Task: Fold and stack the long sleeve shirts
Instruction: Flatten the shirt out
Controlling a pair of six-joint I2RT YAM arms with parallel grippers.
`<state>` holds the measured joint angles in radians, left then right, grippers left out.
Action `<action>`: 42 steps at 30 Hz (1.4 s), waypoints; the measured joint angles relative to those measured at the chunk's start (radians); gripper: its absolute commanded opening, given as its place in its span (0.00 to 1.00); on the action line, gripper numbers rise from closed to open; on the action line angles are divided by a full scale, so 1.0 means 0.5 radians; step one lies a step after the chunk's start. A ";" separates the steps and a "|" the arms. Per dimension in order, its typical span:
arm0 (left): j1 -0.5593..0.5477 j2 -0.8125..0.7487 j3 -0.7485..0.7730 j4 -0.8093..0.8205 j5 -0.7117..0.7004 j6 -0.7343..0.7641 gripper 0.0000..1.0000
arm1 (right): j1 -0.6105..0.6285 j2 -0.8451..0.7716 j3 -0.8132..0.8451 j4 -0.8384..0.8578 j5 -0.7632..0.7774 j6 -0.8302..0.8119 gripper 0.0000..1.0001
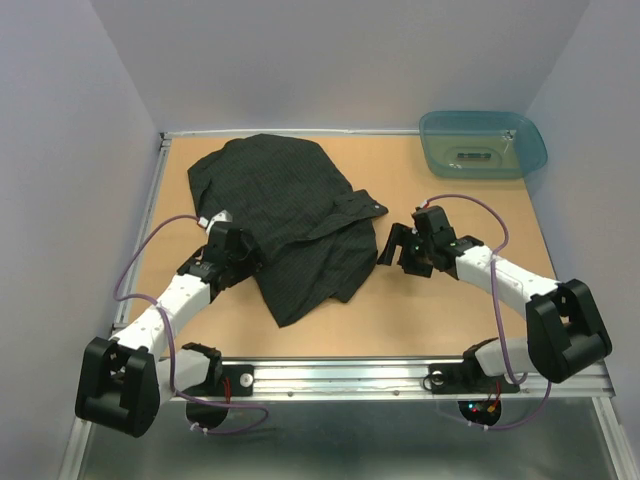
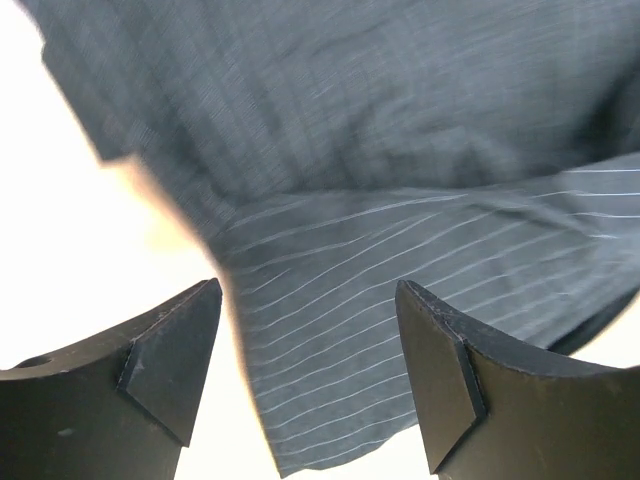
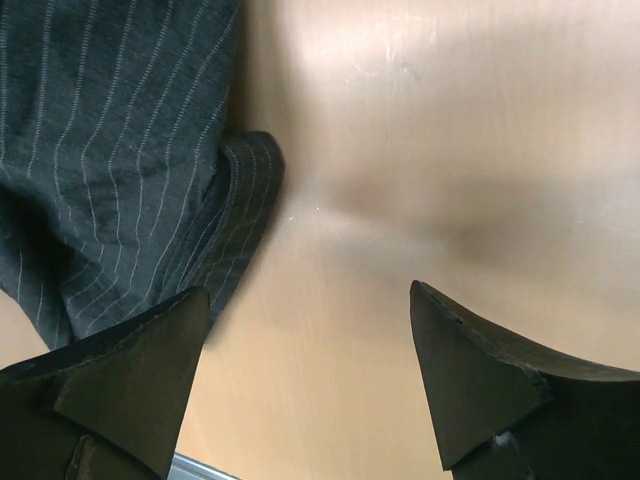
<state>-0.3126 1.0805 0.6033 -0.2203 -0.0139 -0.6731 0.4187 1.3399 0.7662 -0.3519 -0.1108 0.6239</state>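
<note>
One long sleeve shirt [image 1: 290, 220], black with thin pale pinstripes, lies rumpled across the left half of the wooden table [image 1: 450, 300]. My left gripper [image 1: 243, 250] hovers at the shirt's near-left edge. Its jaws are open, and in the left wrist view the gripper [image 2: 308, 290] has striped cloth [image 2: 380, 180] lying below and between the fingers, not pinched. My right gripper [image 1: 398, 252] sits just right of the shirt's right edge. It is open in the right wrist view [image 3: 310, 290] over bare wood, with a fold of the shirt [image 3: 120, 150] at its left.
A teal plastic tub [image 1: 483, 143] stands at the back right corner. Purple walls close in the table on the left, back and right. A metal rail [image 1: 340, 375] runs along the near edge between the arm bases.
</note>
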 measured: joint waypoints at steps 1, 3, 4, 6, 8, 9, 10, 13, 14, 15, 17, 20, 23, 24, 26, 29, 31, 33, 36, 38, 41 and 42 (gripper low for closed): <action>0.000 -0.007 -0.045 0.002 -0.007 -0.042 0.81 | 0.000 0.008 -0.033 0.052 -0.013 0.039 0.85; 0.000 -0.007 -0.096 0.018 -0.008 -0.098 0.81 | 0.000 0.050 -0.085 0.156 -0.043 0.105 0.84; 0.000 -0.005 -0.114 0.027 -0.005 -0.118 0.81 | 0.000 0.082 -0.092 0.205 -0.055 0.125 0.84; -0.001 0.008 -0.137 0.045 0.005 -0.153 0.81 | 0.000 0.148 -0.092 0.314 -0.072 0.146 0.83; -0.002 0.027 -0.147 0.071 0.011 -0.169 0.81 | 0.000 0.208 -0.092 0.421 -0.086 0.146 0.82; -0.003 0.041 -0.153 0.086 0.012 -0.174 0.81 | 0.000 0.231 -0.092 0.459 -0.092 0.143 0.81; -0.004 0.061 -0.164 0.113 0.014 -0.181 0.81 | 0.000 0.252 -0.091 0.488 -0.095 0.140 0.80; -0.004 0.127 -0.201 0.169 0.018 -0.198 0.78 | 0.000 0.343 -0.090 0.587 -0.108 0.123 0.80; -0.004 0.153 -0.211 0.186 0.021 -0.204 0.77 | 0.000 0.359 -0.086 0.613 -0.116 0.117 0.80; -0.004 0.185 -0.218 0.195 0.022 -0.208 0.76 | -0.001 0.370 -0.083 0.635 -0.122 0.108 0.80; -0.003 0.246 -0.215 0.269 0.024 -0.220 0.75 | -0.001 0.381 -0.082 0.660 -0.132 0.089 0.80; -0.004 0.366 -0.159 0.362 0.021 -0.222 0.73 | -0.001 0.380 -0.082 0.672 -0.139 0.043 0.80; 0.001 0.502 -0.057 0.388 -0.025 -0.209 0.69 | -0.001 0.359 -0.083 0.671 -0.122 0.007 0.80; 0.007 0.569 0.000 0.385 -0.057 -0.190 0.66 | -0.001 0.347 -0.083 0.671 -0.111 -0.002 0.80; 0.031 0.677 0.100 0.357 -0.098 -0.170 0.60 | -0.001 0.307 -0.083 0.670 -0.082 -0.027 0.80; 0.116 0.890 0.311 0.295 -0.186 -0.117 0.59 | -0.001 0.262 -0.083 0.669 -0.046 -0.052 0.80; 0.175 1.021 0.468 0.233 -0.248 -0.072 0.59 | -0.001 0.243 -0.083 0.669 -0.024 -0.066 0.80; 0.230 1.106 0.578 0.200 -0.271 -0.016 0.64 | -0.001 0.238 -0.082 0.669 -0.014 -0.080 0.80; 0.277 1.076 0.604 0.163 -0.290 0.031 0.74 | -0.001 0.238 -0.082 0.668 -0.003 -0.097 0.80; 0.282 0.932 0.556 0.133 -0.281 0.042 0.77 | -0.001 0.238 -0.082 0.668 -0.003 -0.098 0.80; 0.276 0.585 0.395 0.100 -0.248 0.030 0.83 | -0.001 0.239 -0.078 0.666 -0.007 -0.096 0.80; 0.274 0.414 0.330 0.079 -0.233 0.018 0.84 | -0.001 0.240 -0.074 0.666 -0.011 -0.095 0.80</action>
<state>-0.1757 1.2873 0.7681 -0.1806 -0.1307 -0.6643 0.4183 1.4601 0.7292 -0.0189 -0.1165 0.5762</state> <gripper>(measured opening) 0.799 0.797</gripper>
